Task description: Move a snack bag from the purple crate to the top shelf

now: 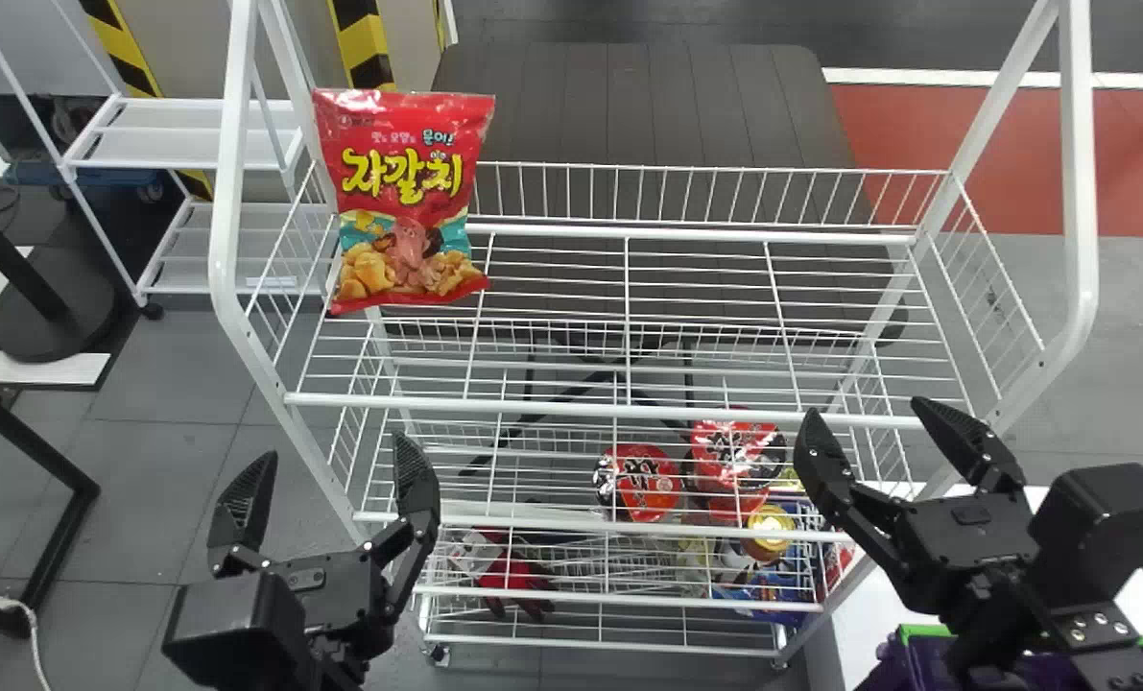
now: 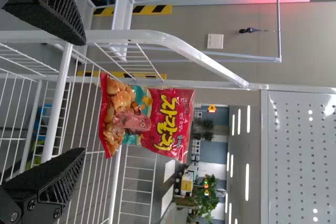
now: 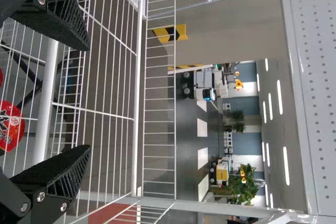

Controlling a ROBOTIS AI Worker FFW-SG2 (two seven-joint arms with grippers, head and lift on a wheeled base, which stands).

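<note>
The white wire top shelf holds a glossy red snack bag, move seemingly complete, black left gripper and right gripper open.

Bright, even indoor light | ceiling strips lit | sheen on snack bag

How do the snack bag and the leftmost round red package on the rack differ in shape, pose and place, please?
The snack bag is a roughly rectangular pouch, while the round red package has a circular face. The bag stands upright, whereas the round package shows its circular face upward. The bag is at the left end of the top shelf; the round package sits lower down, below that shelf. Both have red on their packaging.
</note>
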